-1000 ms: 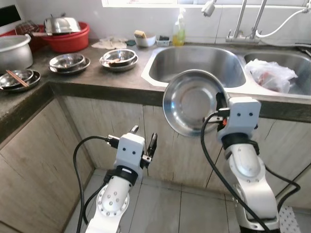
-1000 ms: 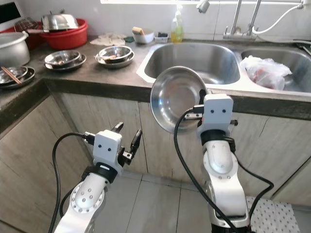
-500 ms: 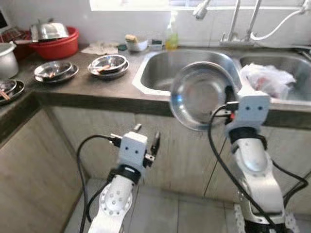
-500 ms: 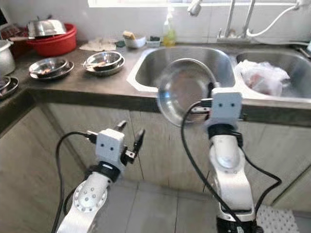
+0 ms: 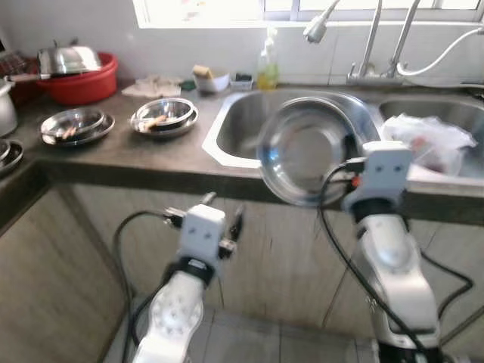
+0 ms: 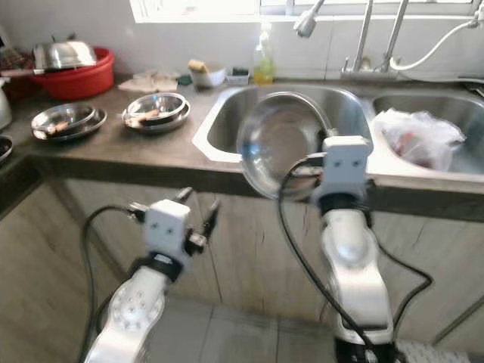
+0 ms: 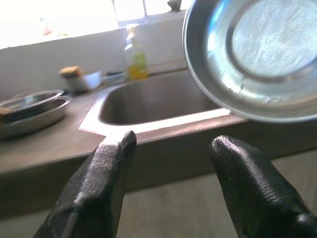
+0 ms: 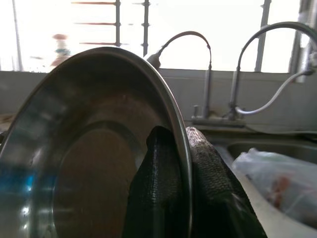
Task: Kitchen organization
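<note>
Left gripper (image 5: 224,219): was held in front of the counter, a little above the height of its top; its two black fingers (image 7: 99,183) stood well apart with nothing between them.
Right gripper (image 8: 184,163): was raised well above counter height before the sink; one finger lay inside the bowl's rim and the other outside, pinched tight on the rim.
Steel bowl (image 5: 306,160): was held on edge, tilted, hollow side turned toward the robot, in the air in front of the left basin and not touching the counter.
Counter (image 5: 128,155): dark stone, running leftward from the sink and turning a corner toward the robot.
Left basin (image 6: 227,128): steel, just behind the held bowl.
Right basin (image 5: 461,113): held a crumpled plastic bag (image 5: 427,140) with something reddish inside.
Stacked steel dishes (image 5: 165,116): sat on the counter left of the sink, with a second stack (image 5: 73,125) farther left.
Back of counter: a yellow soap bottle (image 5: 267,69), a small white dish (image 5: 212,81) with a sponge, and a cloth (image 5: 151,87).
Red tub (image 5: 87,79): far left, with a steel lid (image 5: 69,59) resting on it.
Taps (image 5: 378,38): rose behind the basins, under the bright window.
</note>
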You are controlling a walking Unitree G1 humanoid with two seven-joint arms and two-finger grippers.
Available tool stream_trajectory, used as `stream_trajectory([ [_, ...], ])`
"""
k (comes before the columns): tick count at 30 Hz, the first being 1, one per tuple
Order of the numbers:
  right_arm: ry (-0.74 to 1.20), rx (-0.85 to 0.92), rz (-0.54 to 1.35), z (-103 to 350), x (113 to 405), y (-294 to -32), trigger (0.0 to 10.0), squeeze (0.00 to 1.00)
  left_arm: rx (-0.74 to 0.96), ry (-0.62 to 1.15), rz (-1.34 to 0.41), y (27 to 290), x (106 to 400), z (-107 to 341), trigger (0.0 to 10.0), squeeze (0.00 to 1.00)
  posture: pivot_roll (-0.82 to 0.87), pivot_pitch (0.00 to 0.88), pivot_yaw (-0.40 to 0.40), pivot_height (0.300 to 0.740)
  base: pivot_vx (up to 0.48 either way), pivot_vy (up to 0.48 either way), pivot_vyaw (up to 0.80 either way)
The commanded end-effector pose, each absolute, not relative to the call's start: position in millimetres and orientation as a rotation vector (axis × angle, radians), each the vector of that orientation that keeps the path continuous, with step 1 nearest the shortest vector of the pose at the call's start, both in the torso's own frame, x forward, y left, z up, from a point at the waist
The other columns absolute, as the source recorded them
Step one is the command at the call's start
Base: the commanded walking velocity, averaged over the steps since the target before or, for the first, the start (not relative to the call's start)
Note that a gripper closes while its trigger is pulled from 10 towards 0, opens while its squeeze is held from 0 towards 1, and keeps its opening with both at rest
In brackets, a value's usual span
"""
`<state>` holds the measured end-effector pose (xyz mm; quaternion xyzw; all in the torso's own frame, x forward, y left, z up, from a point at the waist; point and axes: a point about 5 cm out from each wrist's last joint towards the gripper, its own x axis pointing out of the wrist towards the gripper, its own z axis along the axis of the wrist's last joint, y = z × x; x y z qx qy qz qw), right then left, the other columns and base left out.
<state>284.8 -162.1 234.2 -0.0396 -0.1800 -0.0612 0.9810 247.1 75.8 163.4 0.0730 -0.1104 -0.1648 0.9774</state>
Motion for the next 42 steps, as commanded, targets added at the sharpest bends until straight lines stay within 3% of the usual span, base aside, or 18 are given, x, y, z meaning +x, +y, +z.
stream_trajectory([
  [1,-0.396,-0.062,-0.091,242,285,-153,10.0,0.0,0.163,-0.228,-0.307,84,249,165,10.0,0.0,0.1,0.049,-0.001,0.74,0.352,0.0,0.0],
  [42,-0.38,-0.076,-0.083,246,295,-157,10.0,0.0,0.158,-0.227,-0.299,83,250,164,10.0,0.0,0.09,0.052,-0.007,0.74,0.352,0.0,0.0],
])
